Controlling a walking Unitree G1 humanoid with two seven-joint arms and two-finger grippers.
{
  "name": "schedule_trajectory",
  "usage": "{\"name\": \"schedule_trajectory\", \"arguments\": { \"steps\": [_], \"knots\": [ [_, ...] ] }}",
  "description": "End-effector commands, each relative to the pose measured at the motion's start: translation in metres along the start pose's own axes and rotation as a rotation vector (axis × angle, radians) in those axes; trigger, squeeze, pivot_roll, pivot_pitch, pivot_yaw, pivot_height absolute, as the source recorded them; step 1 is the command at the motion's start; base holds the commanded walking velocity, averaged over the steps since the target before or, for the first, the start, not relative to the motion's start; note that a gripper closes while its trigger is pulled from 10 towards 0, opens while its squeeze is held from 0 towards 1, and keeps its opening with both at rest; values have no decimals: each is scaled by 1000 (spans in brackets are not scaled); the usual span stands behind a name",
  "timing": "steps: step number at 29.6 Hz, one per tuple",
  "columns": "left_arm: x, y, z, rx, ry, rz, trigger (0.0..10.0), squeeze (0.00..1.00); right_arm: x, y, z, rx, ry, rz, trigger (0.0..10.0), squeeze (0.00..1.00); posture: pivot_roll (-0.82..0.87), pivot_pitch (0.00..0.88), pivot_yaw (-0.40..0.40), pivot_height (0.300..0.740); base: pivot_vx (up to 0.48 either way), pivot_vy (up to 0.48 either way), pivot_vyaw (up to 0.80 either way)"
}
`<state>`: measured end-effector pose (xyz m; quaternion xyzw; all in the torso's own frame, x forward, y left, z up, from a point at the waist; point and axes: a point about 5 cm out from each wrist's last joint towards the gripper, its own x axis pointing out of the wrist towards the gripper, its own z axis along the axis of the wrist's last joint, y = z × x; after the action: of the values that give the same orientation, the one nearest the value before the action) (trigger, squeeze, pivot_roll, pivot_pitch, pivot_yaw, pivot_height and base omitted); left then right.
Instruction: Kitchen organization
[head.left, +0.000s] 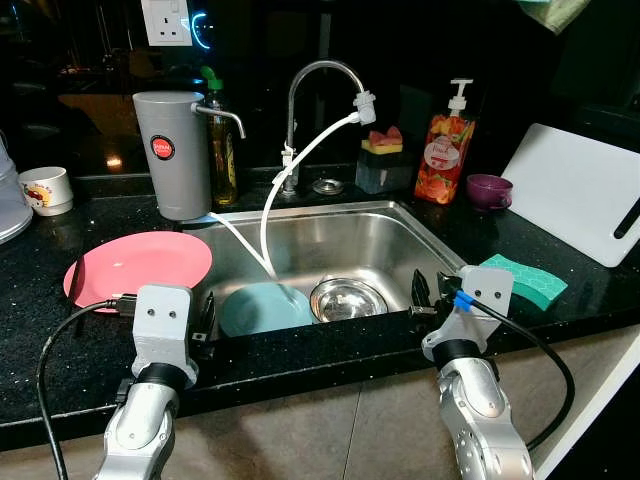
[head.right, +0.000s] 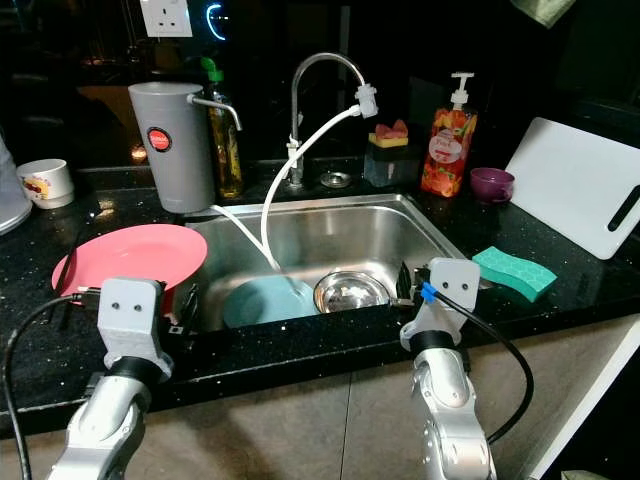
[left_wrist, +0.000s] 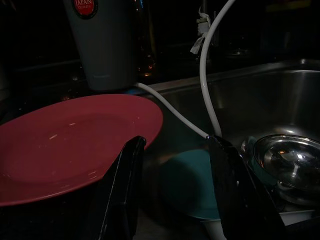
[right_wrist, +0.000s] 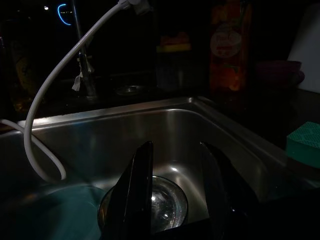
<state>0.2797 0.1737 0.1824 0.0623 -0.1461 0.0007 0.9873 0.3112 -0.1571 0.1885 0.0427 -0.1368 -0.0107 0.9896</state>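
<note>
Both grippers hung at the sink's (head.left: 420, 225) front edge, empty with fingers parted: left gripper (left_wrist: 175, 187) between pink plate (head.left: 140, 262) on the table (head.left: 60, 340) and teal plate (head.left: 262, 308) inside, right gripper (right_wrist: 175, 192) to the right of the steel bowl (head.left: 347, 298).

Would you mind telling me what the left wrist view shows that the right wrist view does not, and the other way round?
Left wrist view alone: the pink plate on the counter and the grey canister behind it, seen past the open left hand.

Right wrist view alone: the orange soap bottle, the purple bowl, a corner of the green sponge and the tap's base, past the open right hand.

Both share the steel sink, the white hose, the teal plate and the metal bowl.
</note>
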Motion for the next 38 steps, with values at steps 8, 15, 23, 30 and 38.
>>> {"name": "schedule_trajectory", "arguments": {
  "steps": [8,15,23,30,38],
  "knots": [
    [1,1,0,15,-6,-4,10000,0,0,0,-1,5,1,-2,10000,0,114,20,-40,740,0,0,0],
    [1,1,0,16,-5,-4,10000,0,0,0,-2,6,2,-3,10000,0,114,20,-40,740,0,0,0],
    [1,1,0,16,-5,-4,10000,0,0,0,-2,7,3,-6,10000,0,112,27,-38,740,0,0,0],
    [2,1,0,17,-6,-5,10000,0,-1,0,-2,8,3,-9,10000,0,111,30,-35,740,0,0,0],
    [1,1,0,17,-5,-6,10000,0,-1,0,-2,9,3,-12,10000,0,111,33,-33,740,0,0,0]
  ]
}}
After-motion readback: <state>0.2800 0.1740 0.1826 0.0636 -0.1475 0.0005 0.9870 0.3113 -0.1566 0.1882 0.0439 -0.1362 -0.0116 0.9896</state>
